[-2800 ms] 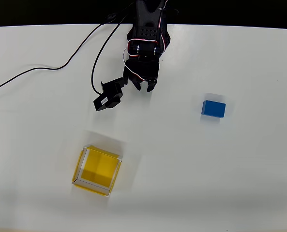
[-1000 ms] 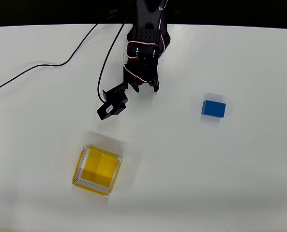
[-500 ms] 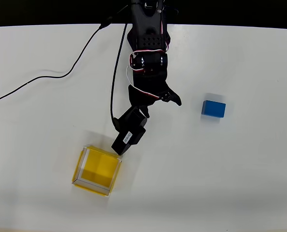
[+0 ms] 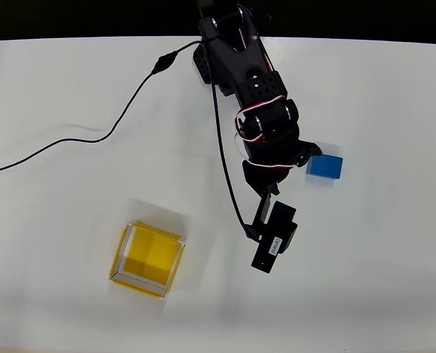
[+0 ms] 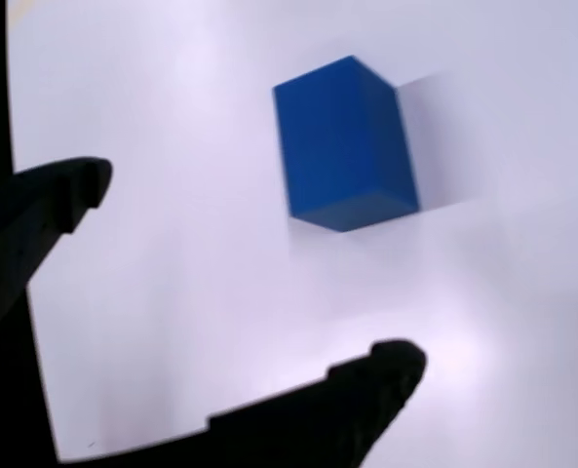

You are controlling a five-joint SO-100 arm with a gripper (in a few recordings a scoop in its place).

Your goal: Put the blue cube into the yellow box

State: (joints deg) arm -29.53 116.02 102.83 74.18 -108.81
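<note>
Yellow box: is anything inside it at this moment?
Nothing. The yellow box shows its bare yellow floor in the overhead view; no part of the interior is covered. The blue cube sits on the white table far to its right, beside the open gripper.

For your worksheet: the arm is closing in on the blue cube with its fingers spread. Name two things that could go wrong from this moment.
1. The open gripper sits just short of the blue cube; in the overhead view one fingertip is right beside it, so it might nudge the cube aside rather than straddle it.
2. The yellow box lies far across the table, so a weak grip could drop the cube on the way.
</note>
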